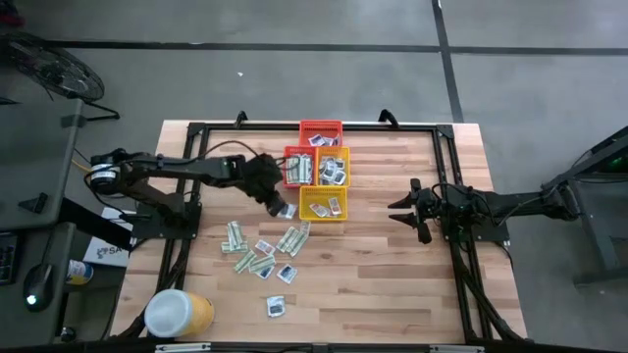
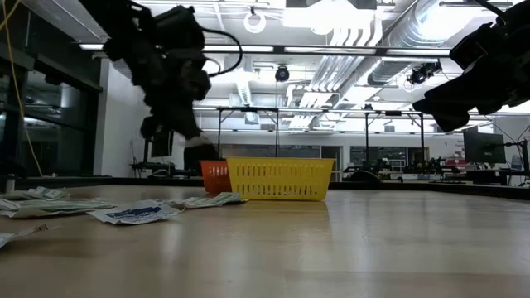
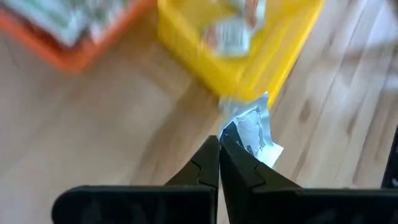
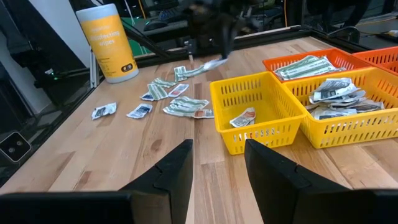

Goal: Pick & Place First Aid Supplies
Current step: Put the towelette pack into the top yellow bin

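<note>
My left gripper hangs above the table just left of the near yellow basket, shut on a small white packet with dark print. Many more first aid supplies, pale green strips and white squares, lie flat on the wood nearer the front edge. Behind the near basket stand an orange basket and a second yellow basket, both holding packets, and a red basket behind those. My right gripper waits open at the table's right, touching nothing. My left gripper pinches one end of the white packet between its two fingertips. The fingers slant down from the table's left. The packet sticks out past the fingertips, lifted clear of the wood, beside the near yellow basket's corner.
A big yellow tub with a white lid stands at the front left corner. Two lone packets lie near the front edge. Black frame rails run along the table's back and sides. Bare wood lies between the baskets and my right arm.
</note>
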### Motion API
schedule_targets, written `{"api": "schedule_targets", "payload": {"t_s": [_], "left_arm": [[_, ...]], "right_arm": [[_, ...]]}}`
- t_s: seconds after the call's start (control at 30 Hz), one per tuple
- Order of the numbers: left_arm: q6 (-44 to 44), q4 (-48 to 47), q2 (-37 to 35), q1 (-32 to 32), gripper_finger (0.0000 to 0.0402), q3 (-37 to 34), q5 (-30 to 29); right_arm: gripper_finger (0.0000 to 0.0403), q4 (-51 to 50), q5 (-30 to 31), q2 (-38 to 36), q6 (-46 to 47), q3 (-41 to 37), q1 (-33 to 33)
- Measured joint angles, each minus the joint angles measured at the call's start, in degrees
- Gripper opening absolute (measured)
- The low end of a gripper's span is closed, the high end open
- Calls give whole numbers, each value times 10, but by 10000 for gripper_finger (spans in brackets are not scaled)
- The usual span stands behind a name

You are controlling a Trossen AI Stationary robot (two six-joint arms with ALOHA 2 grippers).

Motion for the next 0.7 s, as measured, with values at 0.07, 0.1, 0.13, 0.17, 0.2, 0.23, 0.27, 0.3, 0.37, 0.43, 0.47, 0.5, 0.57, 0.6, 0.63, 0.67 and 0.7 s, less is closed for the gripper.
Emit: {"api": "schedule_targets", "payload": {"t_s": [0.07,0.1,0.13,0.17,0.2,0.23,0.27,0.3,0.37,0.43,0.47,0.5,0.57,0.6,0.63,0.67,0.7], "left_arm": [[9,0,4,12,1,18,-11],[12,0,7,17,1,28,-20],[13,-2,11,23,1,36,-26],[14,-3,15,28,1,45,-33],[15,-1,19,33,1,54,-37],[15,0,24,38,1,64,-41],[15,2,31,43,1,75,-49],[16,2,39,48,1,84,-56],[16,1,56,57,1,101,-76],[7,2,74,64,1,120,-93],[1,3,84,66,1,130,-98],[-2,3,93,69,1,139,-103],[-6,-1,111,72,1,160,-113],[-10,0,122,72,1,172,-122],[-18,1,132,72,1,183,-131],[-24,0,142,72,1,193,-138],[-30,-3,152,72,1,203,-140]], "right_arm": [[139,0,0,0,0,0,0],[139,0,0,0,0,0,0],[139,0,0,0,0,0,0],[139,0,0,0,0,0,0],[139,0,0,0,0,0,0],[139,0,0,0,0,0,0],[139,0,0,0,0,0,0],[139,0,0,0,0,0,0],[139,0,0,0,0,0,0],[139,0,0,0,0,0,0],[139,0,0,0,0,0,0],[139,0,0,0,0,0,0],[139,0,0,0,0,0,0],[139,0,0,0,0,0,0],[139,0,0,0,0,0,0],[139,0,0,0,0,0,0],[139,0,0,0,0,0,0]]}}
